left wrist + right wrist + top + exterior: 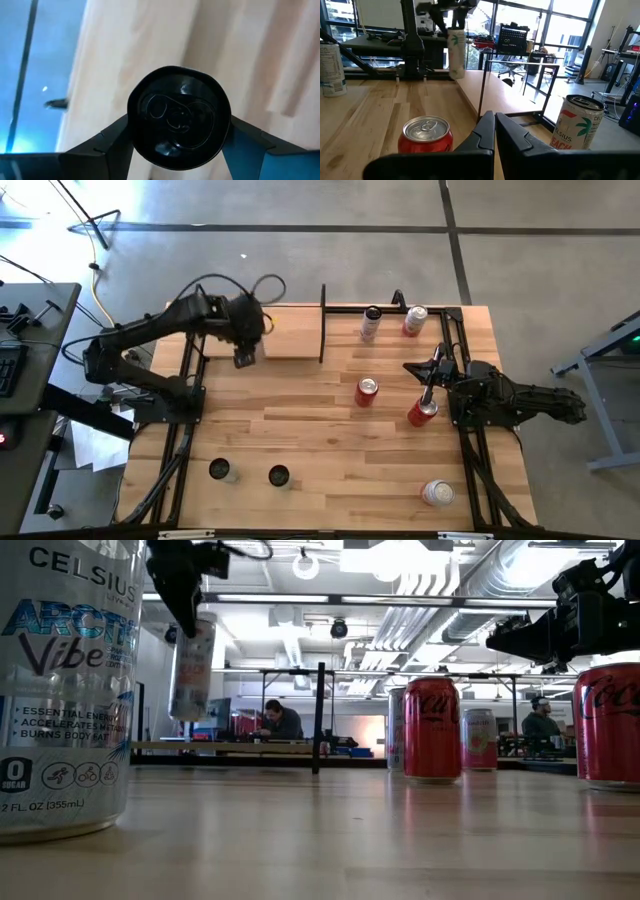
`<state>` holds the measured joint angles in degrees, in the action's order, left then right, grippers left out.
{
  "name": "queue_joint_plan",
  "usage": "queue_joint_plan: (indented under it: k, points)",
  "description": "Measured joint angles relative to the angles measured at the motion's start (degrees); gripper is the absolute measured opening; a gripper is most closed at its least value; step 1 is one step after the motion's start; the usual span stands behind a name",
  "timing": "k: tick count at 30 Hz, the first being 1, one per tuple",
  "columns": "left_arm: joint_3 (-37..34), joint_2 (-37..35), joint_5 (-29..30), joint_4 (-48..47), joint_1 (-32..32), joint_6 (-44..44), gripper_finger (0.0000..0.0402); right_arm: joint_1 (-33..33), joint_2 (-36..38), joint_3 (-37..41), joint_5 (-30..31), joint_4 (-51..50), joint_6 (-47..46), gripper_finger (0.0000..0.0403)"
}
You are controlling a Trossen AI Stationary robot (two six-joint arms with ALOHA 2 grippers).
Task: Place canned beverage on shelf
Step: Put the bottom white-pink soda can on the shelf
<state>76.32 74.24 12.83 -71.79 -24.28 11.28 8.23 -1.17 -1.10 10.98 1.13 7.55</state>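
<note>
So the left gripper [245, 352] is clamped on a slim can [190, 670], held upright by its upper part and lifted clear of the surface [300, 440]. In the left wrist view the can's dark top [178, 122] sits squeezed between both fingers [107, 145], so the grip looks centred. The can hangs over or just beside the shelf [292, 332] at the back of the surface, near its left end; whether it is fully over the board I cannot tell. Keeping it vertical probably lets it go straight down onto its base. Right gripper [428, 376] waits near the right edge with fingers closed together and empty, just behind a red can [426, 135]. Other cans stand untouched: two at the back right of the shelf [371, 323], one mid-surface [366, 391], three near the front.
</note>
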Motion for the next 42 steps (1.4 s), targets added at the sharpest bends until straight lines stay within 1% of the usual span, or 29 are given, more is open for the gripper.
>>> queue_joint_plan:
  k: [7,12,19,25,28,32,34,36,42]
  points:
    - [-1.7,1.6,4.1,1.6,-12.8,10.3,0.0232,0.0,0.0,0.0,0.0,0.0,0.0,0.0000]
    - [-1.7,3.3,2.7,4.7,-21.2,14.1,0.0232,0.0,0.0,0.0,0.0,0.0,0.0,0.0000]
    - [-1.7,5.8,1.0,7.5,-30.0,14.5,0.0232,0.0,0.0,0.0,0.0,0.0,0.0,0.0000]
    - [-1.7,6.7,0.6,9.3,-35.0,13.6,0.0232,0.0,0.0,0.0,0.0,0.0,0.0,0.0000]
    - [-1.7,6.7,-1.9,10.2,-37.1,11.7,0.0232,0.0,0.0,0.0,0.0,0.0,0.0,0.0000]
    - [-1.7,6.7,-7.7,11.0,-39.3,6.9,0.0232,0.0,0.0,0.0,0.0,0.0,0.0,0.0000]
    - [-1.7,6.7,-9.2,11.1,-39.9,4.7,0.0232,0.0,0.0,0.0,0.0,0.0,0.0,0.0000]
    - [-1.7,6.7,-9.4,11.7,-40.0,3.4,0.0232,0.0,0.0,0.0,0.0,0.0,0.0,0.0000]
    - [-1.7,6.7,-9.3,11.7,-39.9,7.2,0.0237,0.0,0.0,0.0,0.0,0.0,0.0,0.0000]
